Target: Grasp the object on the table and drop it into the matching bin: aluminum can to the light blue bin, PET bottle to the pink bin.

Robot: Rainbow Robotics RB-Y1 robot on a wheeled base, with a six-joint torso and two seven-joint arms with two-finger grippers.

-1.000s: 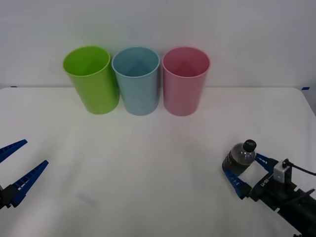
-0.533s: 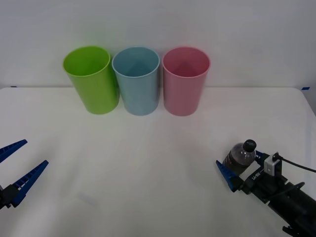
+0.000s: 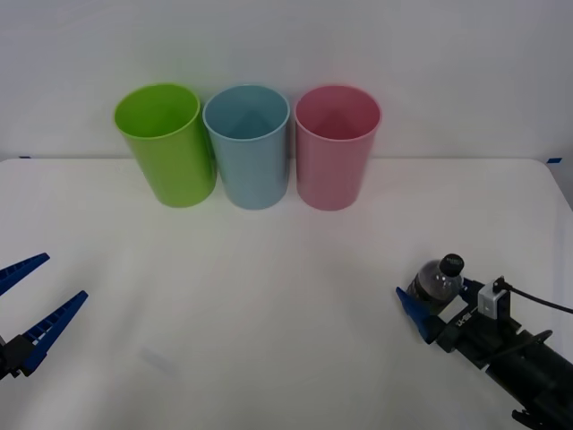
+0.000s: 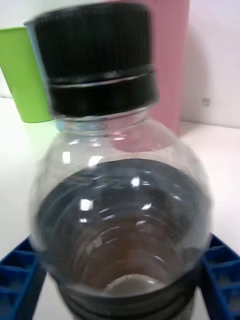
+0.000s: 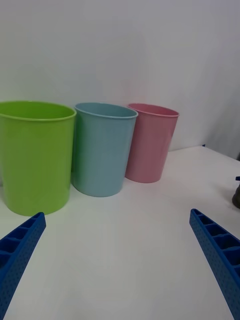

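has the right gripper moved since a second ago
Yes. The right gripper has pushed forward around the PET bottle, toward the pink bin.

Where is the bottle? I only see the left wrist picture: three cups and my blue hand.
Observer: The PET bottle stands upright on the table's right side.
Operator: Is anything near it?
Observer: Yes, the right hand is open around it, with one finger on each side.
Operator: What's inside it?
Observer: Something dark, under a black cap.
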